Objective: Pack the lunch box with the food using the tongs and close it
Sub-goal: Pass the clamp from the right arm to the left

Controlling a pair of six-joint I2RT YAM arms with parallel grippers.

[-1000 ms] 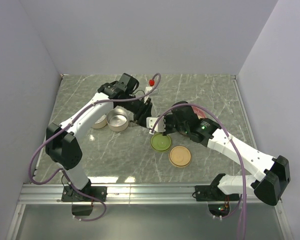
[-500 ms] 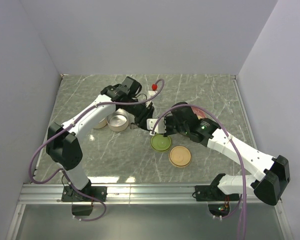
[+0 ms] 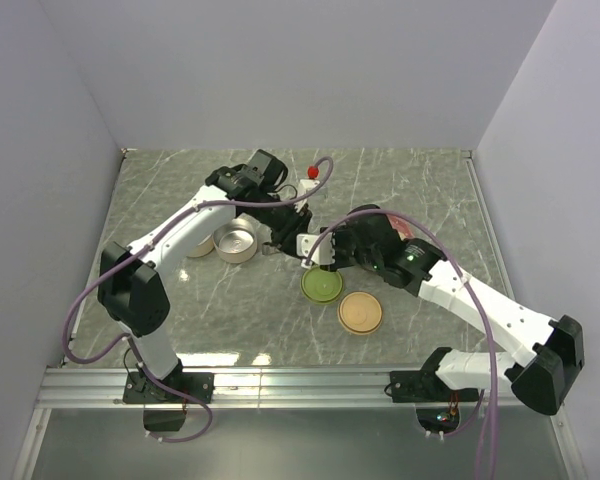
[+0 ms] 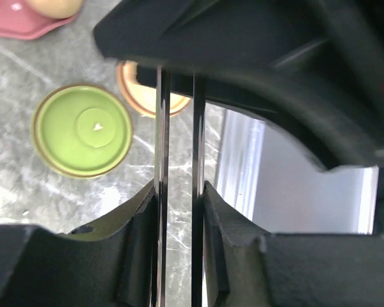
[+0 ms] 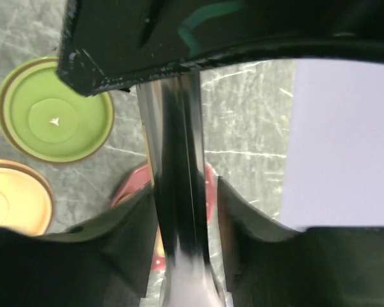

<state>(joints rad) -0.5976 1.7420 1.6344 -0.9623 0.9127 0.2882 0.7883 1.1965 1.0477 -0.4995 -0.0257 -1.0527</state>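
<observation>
Two pincers meet on the tongs [image 4: 161,128] above the table [image 3: 430,180]. The left pincer [image 4: 179,192] pinches both thin arms between its fingers. The right pincer [image 5: 185,185] straddles the flat blade, but I cannot tell whether it presses or stands slack. The step looks like settling the tongs into one working grip. A beige ball [image 4: 51,5] sits on the pink plate [image 4: 16,25]. Next, one pincer should release so the tongs can reach there, then the steel lunch box [image 3: 235,242].

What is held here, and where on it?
Left gripper pinches the tongs across both thin arms. Right gripper straddles them too; whether it grips cannot be told.
</observation>
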